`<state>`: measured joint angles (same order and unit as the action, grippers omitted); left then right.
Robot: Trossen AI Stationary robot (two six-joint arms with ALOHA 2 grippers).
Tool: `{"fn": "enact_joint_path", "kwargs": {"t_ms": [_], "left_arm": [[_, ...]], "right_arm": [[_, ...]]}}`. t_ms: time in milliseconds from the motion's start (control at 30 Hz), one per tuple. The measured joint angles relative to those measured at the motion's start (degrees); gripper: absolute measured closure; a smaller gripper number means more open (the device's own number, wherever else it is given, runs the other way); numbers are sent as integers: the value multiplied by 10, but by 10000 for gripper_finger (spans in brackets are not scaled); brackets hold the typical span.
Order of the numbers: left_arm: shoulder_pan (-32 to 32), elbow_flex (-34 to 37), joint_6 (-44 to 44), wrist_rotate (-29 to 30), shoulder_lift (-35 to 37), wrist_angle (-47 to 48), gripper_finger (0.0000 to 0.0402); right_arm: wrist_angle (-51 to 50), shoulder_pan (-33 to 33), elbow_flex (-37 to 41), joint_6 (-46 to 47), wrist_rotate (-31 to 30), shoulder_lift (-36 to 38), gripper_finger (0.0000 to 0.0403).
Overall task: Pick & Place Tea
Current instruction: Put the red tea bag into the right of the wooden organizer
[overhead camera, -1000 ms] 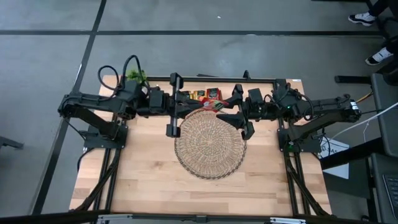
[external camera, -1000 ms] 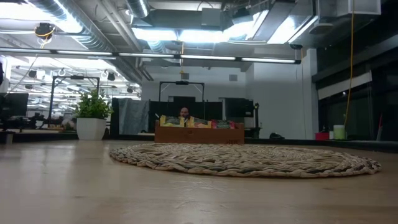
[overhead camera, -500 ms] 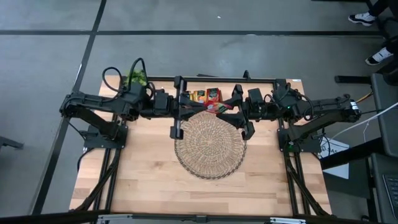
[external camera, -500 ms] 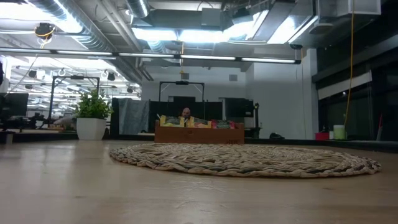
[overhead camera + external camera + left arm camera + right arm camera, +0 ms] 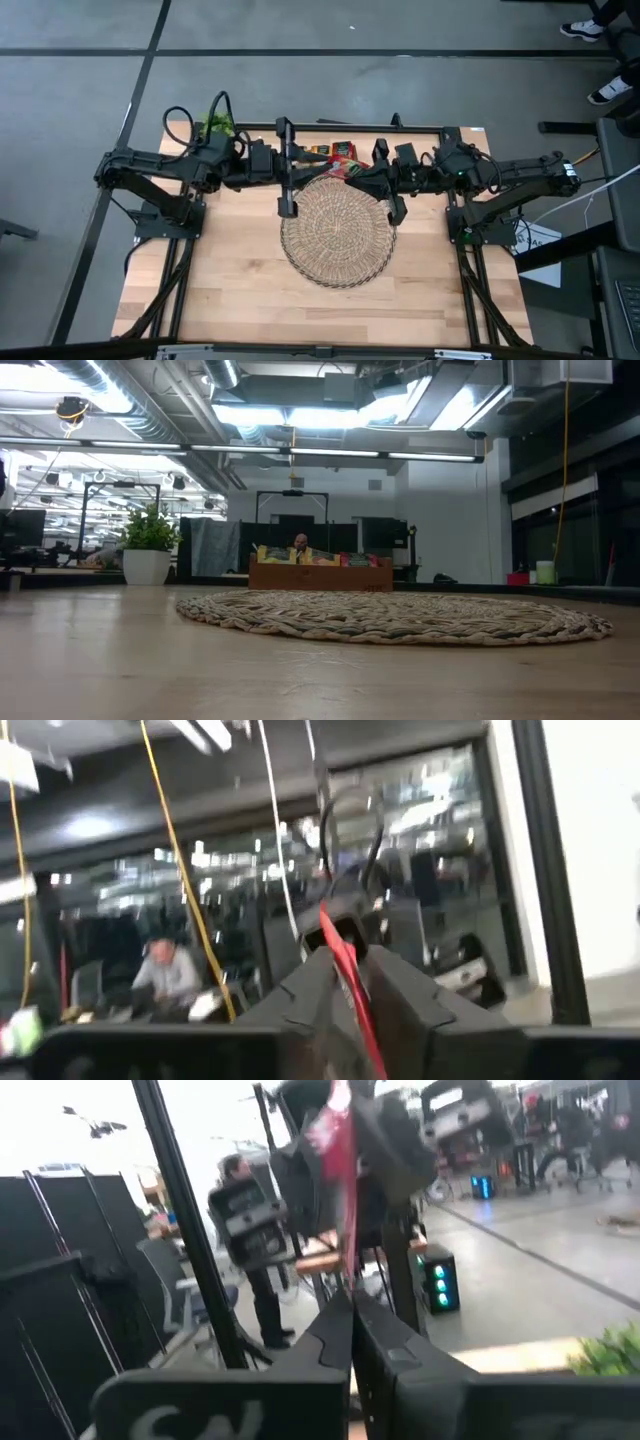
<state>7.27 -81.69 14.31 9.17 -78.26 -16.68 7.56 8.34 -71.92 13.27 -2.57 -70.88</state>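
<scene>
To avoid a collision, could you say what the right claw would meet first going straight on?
Probably the left claw, facing it just beyond the red tea sachet that the right claw grips.

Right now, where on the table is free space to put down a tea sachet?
Free: the wicker mat and the bare table around it. Crowded: the back edge, where the left gripper, right gripper and tea sachets meet.

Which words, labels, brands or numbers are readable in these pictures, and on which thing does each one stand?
None can be read for sure.
Tea sachets: label marks too small to read.
Red sachet between the two grippers: seen edge-on, no print shows.
Right gripper body: white marks at the picture's edge, cut off, unreadable.
Box behind the mat: no legible print.
</scene>
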Motion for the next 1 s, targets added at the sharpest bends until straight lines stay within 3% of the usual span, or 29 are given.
{"fn": "enact_joint_path", "kwargs": {"t_ms": [233,367,633,1000], "left_arm": [[11,0,-47,58,53,151,251],[18,0,-95,64,91,241,220],[24,0,-188,69,150,402,213],[17,0,-174,108,162,492,228]], "right_arm": [[-81,-27,0,24,-7,0,400],[-138,-66,0,32,-8,0,401],[-264,-174,0,31,38,0,401],[-343,-301,0,-6,180,-58,402]]}}
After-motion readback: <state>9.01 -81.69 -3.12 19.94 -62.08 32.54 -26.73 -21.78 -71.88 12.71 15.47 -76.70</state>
